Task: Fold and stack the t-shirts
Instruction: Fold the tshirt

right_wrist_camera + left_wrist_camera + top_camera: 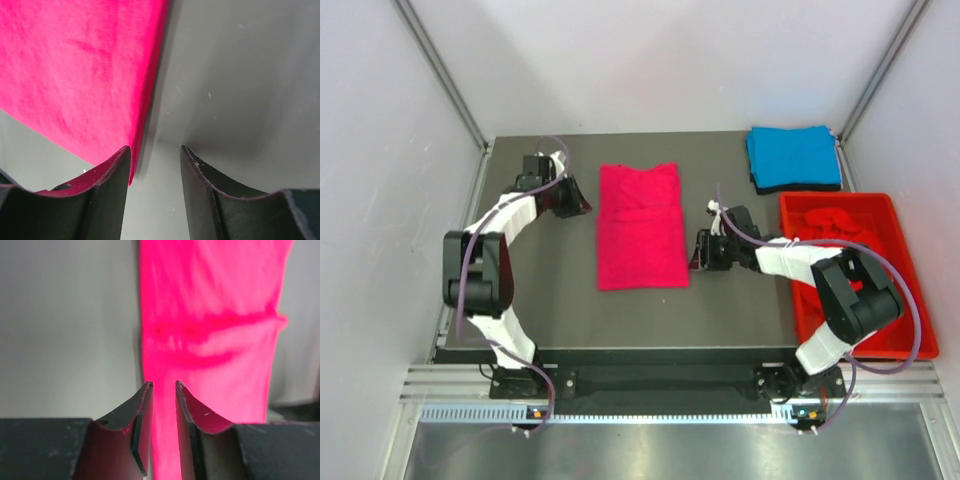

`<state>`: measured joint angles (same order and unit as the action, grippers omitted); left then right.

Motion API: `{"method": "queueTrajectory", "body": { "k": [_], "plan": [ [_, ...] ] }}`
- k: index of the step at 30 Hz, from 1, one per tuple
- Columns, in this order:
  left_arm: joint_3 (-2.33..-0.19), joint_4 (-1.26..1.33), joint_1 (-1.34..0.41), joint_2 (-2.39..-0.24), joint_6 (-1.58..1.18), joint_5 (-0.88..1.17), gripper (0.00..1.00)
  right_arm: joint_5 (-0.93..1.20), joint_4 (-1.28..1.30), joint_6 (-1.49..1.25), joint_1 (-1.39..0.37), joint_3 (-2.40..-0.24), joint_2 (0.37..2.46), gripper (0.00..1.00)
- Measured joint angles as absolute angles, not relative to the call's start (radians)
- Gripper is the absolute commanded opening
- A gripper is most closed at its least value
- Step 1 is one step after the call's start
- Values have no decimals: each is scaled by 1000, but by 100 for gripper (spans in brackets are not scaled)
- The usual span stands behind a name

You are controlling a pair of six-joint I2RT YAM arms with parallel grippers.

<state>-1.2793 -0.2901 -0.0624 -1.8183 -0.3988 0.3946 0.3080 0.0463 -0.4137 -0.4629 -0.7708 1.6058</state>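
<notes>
Bolted at the near edge of the counter (740, 310), two robot arms reach inward toward a bright pink t-shirt (640, 225) that lies flat mid-counter, already folded into a long, narrow panel with its sleeves tucked in. The left gripper (570, 197) sits just beside the shirt's far left edge; its fingers (137, 415) stand slightly apart with only a narrow slot between them, and they hold nothing. The right gripper (698, 250) is low by the near right edge, its fingers (112, 175) spread over bare counter, with the cloth's border just beside one of them.

The tee looks light, limp and thin. It will likely sag, drag and let its layers slide apart if lifted from one point. The sounder hold seems to be a pinch through every layer at two matching corners of one short end, one gripper to each corner, with the fingers slid under the edge.

To the right, a red plastic crate (905, 325) holds crumpled red t-shirts (830, 222), not yet folded. At the far right corner sits a sky-blue t-shirt (792, 157), folded square, with a dark layer showing beneath it; what that layer is cannot be told.
</notes>
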Motion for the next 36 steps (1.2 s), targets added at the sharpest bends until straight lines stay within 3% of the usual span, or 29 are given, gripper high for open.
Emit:
{"method": "queueTrajectory", "body": {
  "k": [7, 16, 20, 26, 31, 36],
  "plan": [
    [-940, -328, -74, -1559, -418, 442, 36, 279, 44, -527, -511, -738, 1579, 45],
    [-674, -319, -87, -1472, -476, 516, 41, 253, -28, -628, -593, -680, 1556, 41],
    [-638, -286, -87, -1464, -499, 543, 41, 236, -73, -646, -595, -648, 1549, 23],
    [-613, -238, -87, -1465, -516, 580, 42, 224, -130, -664, -596, -603, 1544, 6],
    [-591, -209, -87, -1465, -527, 598, 40, 215, -146, -666, -596, -585, 1534, 6],
    [-579, -199, -87, -1465, -525, 602, 31, 204, -148, -667, -598, -564, 1509, 22]
  ]
}}
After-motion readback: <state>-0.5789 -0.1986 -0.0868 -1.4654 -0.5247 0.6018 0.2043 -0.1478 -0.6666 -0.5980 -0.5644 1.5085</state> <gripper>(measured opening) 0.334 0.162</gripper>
